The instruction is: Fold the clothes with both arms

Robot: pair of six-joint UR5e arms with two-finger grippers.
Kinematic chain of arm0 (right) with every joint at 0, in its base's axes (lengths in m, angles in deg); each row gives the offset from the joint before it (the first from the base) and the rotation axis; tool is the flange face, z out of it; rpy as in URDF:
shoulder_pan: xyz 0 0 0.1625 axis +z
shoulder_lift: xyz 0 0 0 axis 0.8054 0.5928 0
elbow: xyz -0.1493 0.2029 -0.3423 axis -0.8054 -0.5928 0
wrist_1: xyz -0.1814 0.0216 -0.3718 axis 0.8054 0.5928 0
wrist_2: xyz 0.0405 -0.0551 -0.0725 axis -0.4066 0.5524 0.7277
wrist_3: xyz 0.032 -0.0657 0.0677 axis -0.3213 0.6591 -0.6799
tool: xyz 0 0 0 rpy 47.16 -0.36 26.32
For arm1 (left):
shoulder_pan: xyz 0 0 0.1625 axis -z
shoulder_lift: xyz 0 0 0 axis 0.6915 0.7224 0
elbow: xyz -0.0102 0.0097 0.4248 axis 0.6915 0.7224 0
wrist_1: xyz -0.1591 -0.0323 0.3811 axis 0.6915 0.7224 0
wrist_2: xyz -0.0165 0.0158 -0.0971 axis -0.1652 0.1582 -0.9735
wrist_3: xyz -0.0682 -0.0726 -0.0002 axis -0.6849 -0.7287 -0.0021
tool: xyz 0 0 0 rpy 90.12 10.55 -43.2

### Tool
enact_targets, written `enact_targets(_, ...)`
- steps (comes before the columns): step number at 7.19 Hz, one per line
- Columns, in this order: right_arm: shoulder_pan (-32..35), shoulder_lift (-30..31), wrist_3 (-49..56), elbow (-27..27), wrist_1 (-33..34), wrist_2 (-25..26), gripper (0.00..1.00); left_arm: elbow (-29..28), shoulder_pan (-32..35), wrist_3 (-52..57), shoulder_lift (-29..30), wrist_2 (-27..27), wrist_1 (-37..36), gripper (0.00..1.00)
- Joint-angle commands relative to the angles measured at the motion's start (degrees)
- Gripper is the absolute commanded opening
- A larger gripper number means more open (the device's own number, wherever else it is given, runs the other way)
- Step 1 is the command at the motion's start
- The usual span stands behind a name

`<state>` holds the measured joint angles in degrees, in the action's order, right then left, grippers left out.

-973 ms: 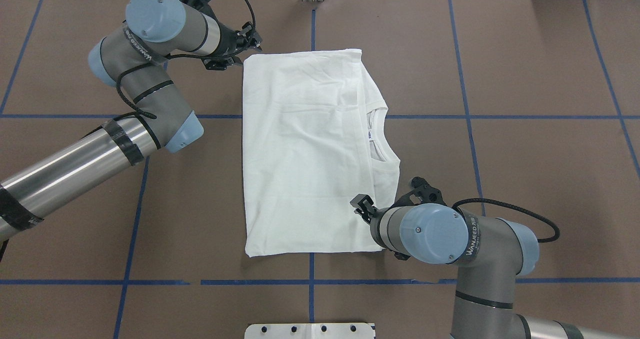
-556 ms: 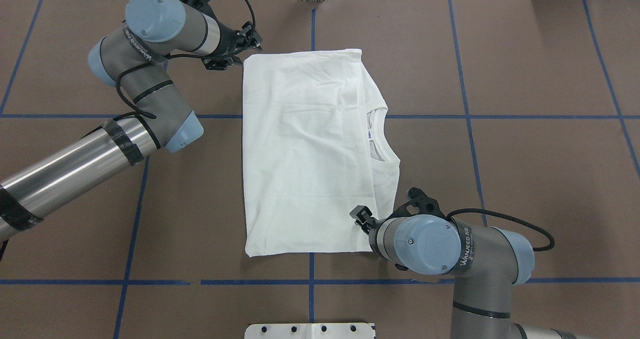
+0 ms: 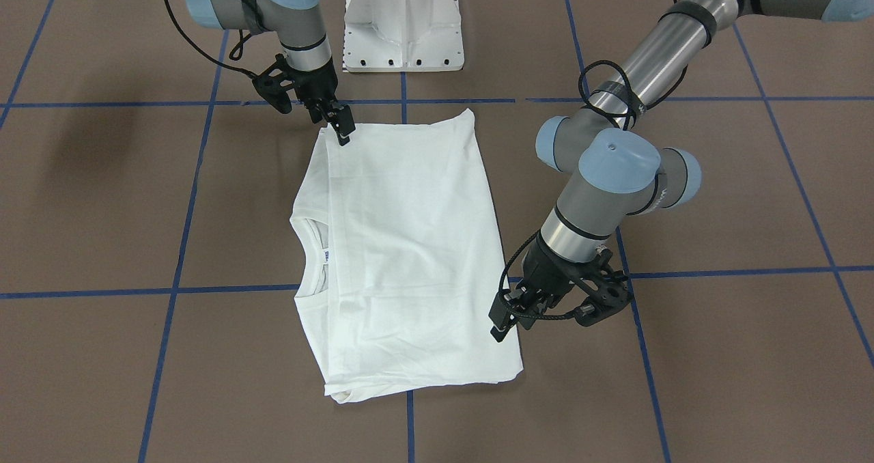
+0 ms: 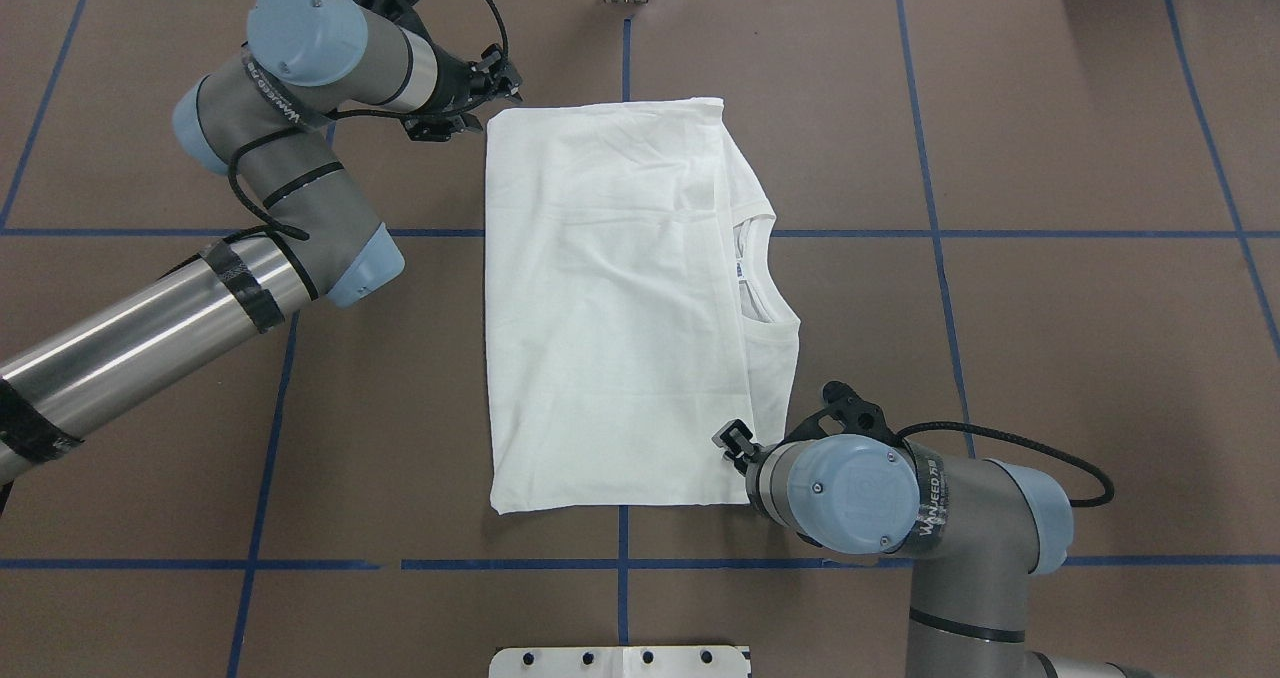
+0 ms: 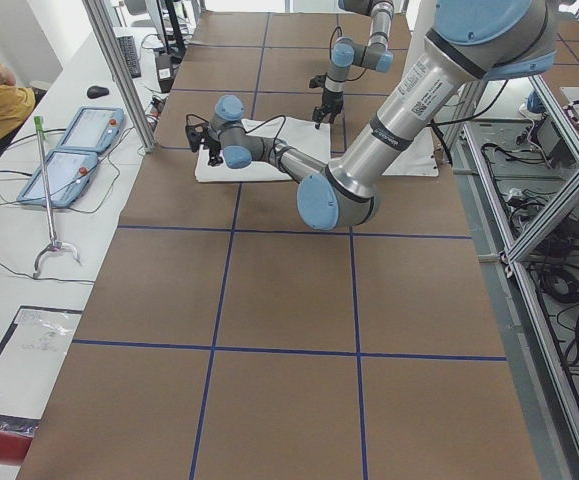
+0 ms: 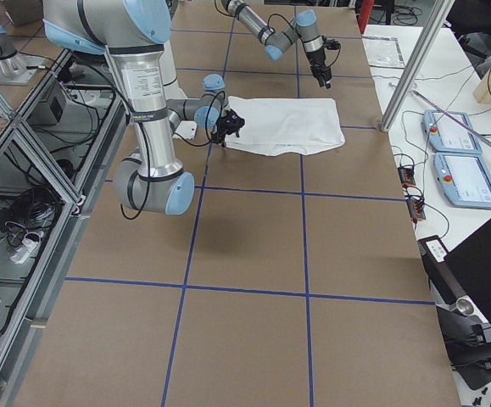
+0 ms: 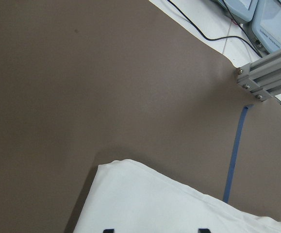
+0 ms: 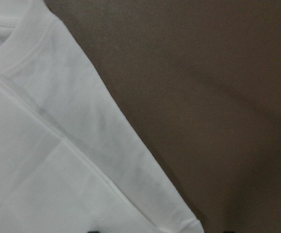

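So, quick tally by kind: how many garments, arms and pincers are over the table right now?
White T-shirt: 1
Robot arms: 2, the left arm and the right arm
Pincers: 2, the left pincer and the right pincer, each at a corner of the shirt
Total: 5
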<state>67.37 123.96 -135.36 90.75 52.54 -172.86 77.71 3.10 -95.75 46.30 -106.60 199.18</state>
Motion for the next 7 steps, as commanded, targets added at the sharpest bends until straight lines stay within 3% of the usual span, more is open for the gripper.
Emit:
enact_targets(1, 0.1, 0.0, 0.0, 0.2, 0.1, 0.0, 0.00, 0.6, 0.0, 0.0, 0.0, 0.0, -0.5, 0.65)
enact_targets(5, 0.5, 0.8, 0.0, 2.8, 0.2, -0.2, 0.00, 1.5, 0.0, -0.5, -0.1, 0.0, -0.9, 0.65)
enact_targets(7, 0.5, 4.9, 0.1, 7.9, 0.2, -0.7, 0.00, 16.1, -3.7, -6.5, -8.7, -0.3, -3.5, 0.65)
